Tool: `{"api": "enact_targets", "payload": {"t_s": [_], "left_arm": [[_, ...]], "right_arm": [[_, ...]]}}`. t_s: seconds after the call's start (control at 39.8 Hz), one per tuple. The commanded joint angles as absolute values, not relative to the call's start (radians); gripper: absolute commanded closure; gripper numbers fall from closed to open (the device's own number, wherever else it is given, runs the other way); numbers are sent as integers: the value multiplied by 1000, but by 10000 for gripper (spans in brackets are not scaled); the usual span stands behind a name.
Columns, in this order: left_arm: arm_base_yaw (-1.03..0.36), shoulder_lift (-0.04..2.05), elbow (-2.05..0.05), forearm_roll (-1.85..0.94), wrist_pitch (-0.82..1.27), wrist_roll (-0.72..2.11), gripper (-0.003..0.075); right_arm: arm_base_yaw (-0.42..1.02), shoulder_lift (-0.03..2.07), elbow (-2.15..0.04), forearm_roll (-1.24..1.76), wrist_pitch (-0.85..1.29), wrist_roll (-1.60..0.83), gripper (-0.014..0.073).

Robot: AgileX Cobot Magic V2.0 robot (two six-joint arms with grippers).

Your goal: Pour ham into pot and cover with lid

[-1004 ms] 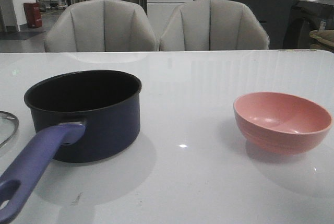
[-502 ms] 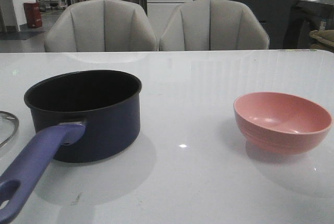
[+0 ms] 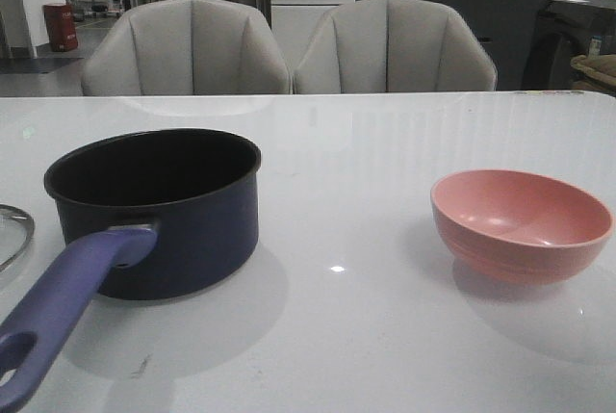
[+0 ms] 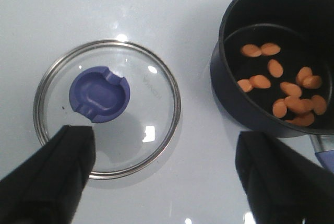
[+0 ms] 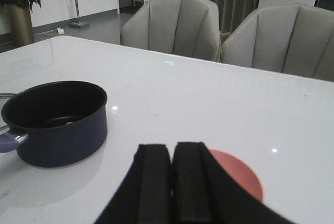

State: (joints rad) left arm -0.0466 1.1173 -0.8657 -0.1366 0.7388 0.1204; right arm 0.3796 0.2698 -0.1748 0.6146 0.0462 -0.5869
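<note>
A dark navy round pot [image 3: 159, 209] w/ a long purple-blue handle sits uncovered on the white glossy table [image 3: 366, 172], and small orange-pink ham chunks [image 4: 284, 85] lie scattered on its bottom. The round clear-glass lid [image 4: 107, 107] w/ steel rim and purple-blue knob lies flat on the table just beside the pot, not touching it, under the left gripper [image 4: 164, 174], whose black fingers are spread wide apart above it. The right gripper [image 5: 172, 185] has its fingers pressed together, hovering on the near side of the empty pink bowl [image 3: 521, 224], which stands well apart from the pot on the robot's right.

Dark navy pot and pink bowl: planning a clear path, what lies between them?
Nothing: the front view shows only bare white table between the dark navy pot and the pink bowl.
</note>
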Motion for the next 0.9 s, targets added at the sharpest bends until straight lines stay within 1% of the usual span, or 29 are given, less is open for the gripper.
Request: {"api": "enact_targets", "payload": {"t_s": [0.0,0.2,0.4,0.68,0.75,0.88], "left_arm": [[-24,1172,-945,-145,780,108,99],[-13,1350,-1047,-141,903,87,99],[-13,1475,-1160,-141,921,87,101],[-13,1592,-1261,-85,955,89,99],[-4,1631,-1300,-77,1006,84,82],[21,1691,-1359,-75,1091,81,30]], "right_arm": [[381,275,-200,618,-12,-597,462],[381,275,-200,618,-12,-597,462],[381,275,-200,618,-12,-597,462],[381,275,-200,618,-12,-597,462],[381,275,-200,618,-12,-597,462],[381,275,-200,618,-11,-597,462]]}}
